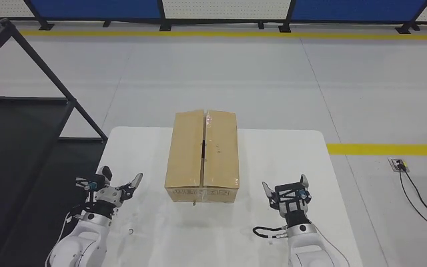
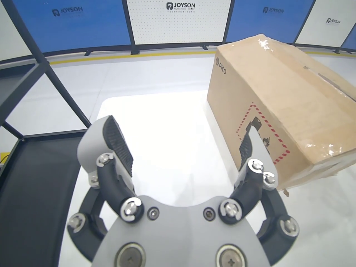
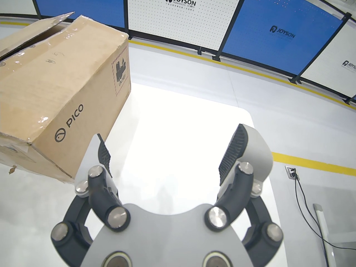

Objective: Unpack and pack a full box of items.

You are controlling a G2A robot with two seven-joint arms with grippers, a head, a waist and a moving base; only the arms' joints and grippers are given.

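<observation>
A brown cardboard box [image 1: 203,157] stands in the middle of the white table [image 1: 280,147], its two top flaps folded down with a narrow seam between them. In the right wrist view one flap of the box [image 3: 55,76] lifts slightly at the far end. My left gripper [image 1: 119,184] sits open over the table's near left part, left of the box [image 2: 278,98], with nothing between its fingers. My right gripper [image 1: 286,188] stands open at the near right, right of the box, and is empty too.
A black metal rack [image 1: 33,133] stands off the table's left edge. Blue and white partition panels [image 1: 220,10] line the far floor. A socket and cable [image 1: 400,167] lie on the floor to the right. A small scrap [image 1: 131,231] lies near the table's front.
</observation>
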